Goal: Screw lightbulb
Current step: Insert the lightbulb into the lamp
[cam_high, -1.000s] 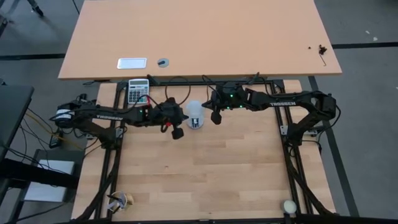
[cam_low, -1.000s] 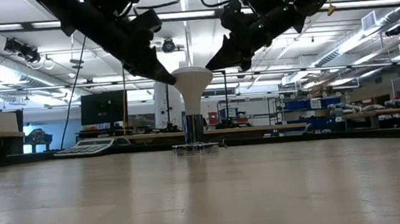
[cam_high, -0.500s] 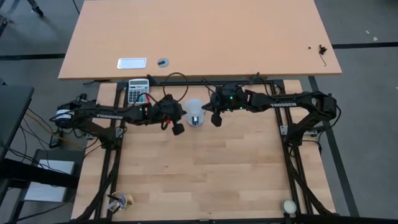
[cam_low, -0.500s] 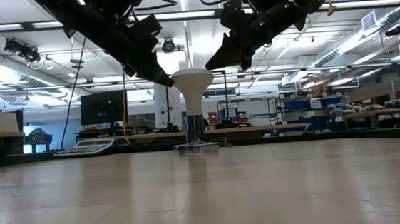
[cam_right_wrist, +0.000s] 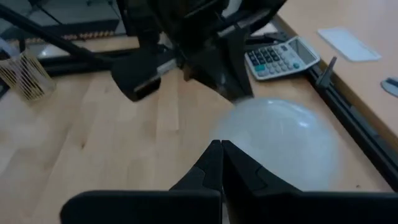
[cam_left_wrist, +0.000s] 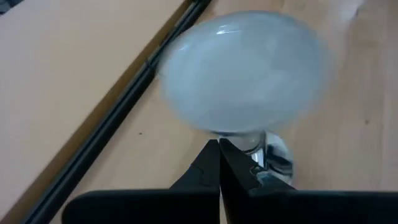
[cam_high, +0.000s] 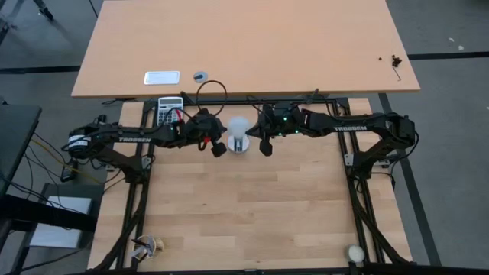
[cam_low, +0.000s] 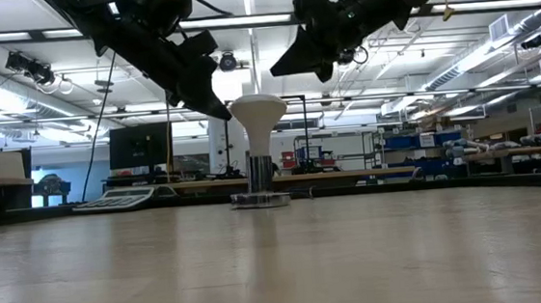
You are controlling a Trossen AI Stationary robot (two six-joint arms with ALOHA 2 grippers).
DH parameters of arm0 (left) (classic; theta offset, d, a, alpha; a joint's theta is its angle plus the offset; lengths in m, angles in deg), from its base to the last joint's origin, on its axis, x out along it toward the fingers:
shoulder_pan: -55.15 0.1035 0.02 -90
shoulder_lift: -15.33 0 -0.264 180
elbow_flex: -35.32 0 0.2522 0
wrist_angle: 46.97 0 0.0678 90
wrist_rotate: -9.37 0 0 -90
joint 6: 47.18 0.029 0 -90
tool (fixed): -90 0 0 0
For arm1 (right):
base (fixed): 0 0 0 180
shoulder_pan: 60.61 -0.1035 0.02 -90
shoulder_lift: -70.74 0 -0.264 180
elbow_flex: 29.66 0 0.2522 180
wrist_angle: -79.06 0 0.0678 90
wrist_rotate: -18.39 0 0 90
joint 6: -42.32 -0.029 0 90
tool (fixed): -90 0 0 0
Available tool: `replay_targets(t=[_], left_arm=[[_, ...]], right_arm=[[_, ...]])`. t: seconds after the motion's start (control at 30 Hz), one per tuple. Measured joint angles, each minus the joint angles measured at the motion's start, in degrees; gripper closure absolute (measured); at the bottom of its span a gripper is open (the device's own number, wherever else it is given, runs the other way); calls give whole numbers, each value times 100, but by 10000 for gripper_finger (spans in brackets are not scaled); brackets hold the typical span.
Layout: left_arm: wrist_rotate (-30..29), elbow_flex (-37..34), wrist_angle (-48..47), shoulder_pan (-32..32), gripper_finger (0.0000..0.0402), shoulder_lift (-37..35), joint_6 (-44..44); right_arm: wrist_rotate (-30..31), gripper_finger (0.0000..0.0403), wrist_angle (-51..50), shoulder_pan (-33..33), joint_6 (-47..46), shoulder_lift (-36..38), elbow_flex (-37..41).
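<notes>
The white lightbulb [cam_high: 239, 128] stands upright, its narrow base in the round silver socket [cam_low: 261, 200], which rests on the wooden table near the far edge. The bulb's dome also shows in the left wrist view [cam_left_wrist: 242, 71] and the right wrist view [cam_right_wrist: 280, 143]. My left gripper [cam_high: 218, 147] is shut, at the bulb's left side, under the dome's edge. My right gripper [cam_high: 265, 147] is shut and empty. It hangs to the right of the bulb and above the dome [cam_low: 276, 74], apart from it. My left gripper meets the lower left edge of the bulb's dome [cam_low: 232, 107] with its shut fingertips [cam_left_wrist: 211, 155]. It comes slanting down from the table's left. The bulb stays upright in the socket. Whether the tips press on it or only stand against it, I cannot tell.
A calculator [cam_high: 170, 111] lies at the table's far left. My left gripper's black cable [cam_high: 212, 90] loops past the far edge. A cream ball [cam_high: 355, 252] sits at the near right corner, a small wire holder [cam_high: 145, 246] at the near left.
My left gripper has gone toward the table's far edge, staying shut beside the bulb. The bulb with its socket has slid a little toward the far edge, still upright. My right gripper has risen a little.
</notes>
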Motion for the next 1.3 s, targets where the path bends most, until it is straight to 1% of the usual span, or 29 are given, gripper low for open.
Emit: replay_targets(t=[0.1, 0.23, 0.37, 0.6, 0.7, 0.8, 0.87, 1.13, 1.3], left_arm=[[-2, 0, -247, 0, 402, 0, -2], [-383, 0, -764, -20, 402, -2, -30], [-468, 0, -984, -150, 402, -69, -161], [-525, 9, -579, -593, 402, -634, -53], [-265, 4, -541, -777, 402, -756, 125], [-62, 2, -502, -973, 402, -729, 309], [-62, 2, -425, -1033, 402, -641, 390], [-425, -2, -231, -986, 402, -191, 564], [-463, -2, -147, -968, 402, -116, 583]], right_arm=[[26, 393, -108, 25, 90, -2, -81], [188, 393, -101, 140, 138, -2, -130], [224, 394, -109, 263, 166, -9, -130], [224, 394, -141, 328, 235, -41, -130], [220, 394, -197, 329, 312, -176, -130], [219, 394, -181, 327, 359, -346, -129], [217, 394, -136, 310, 361, -389, -134], [206, 394, -105, 278, 344, -483, -136], [203, 394, -157, 256, 340, -473, -136]])
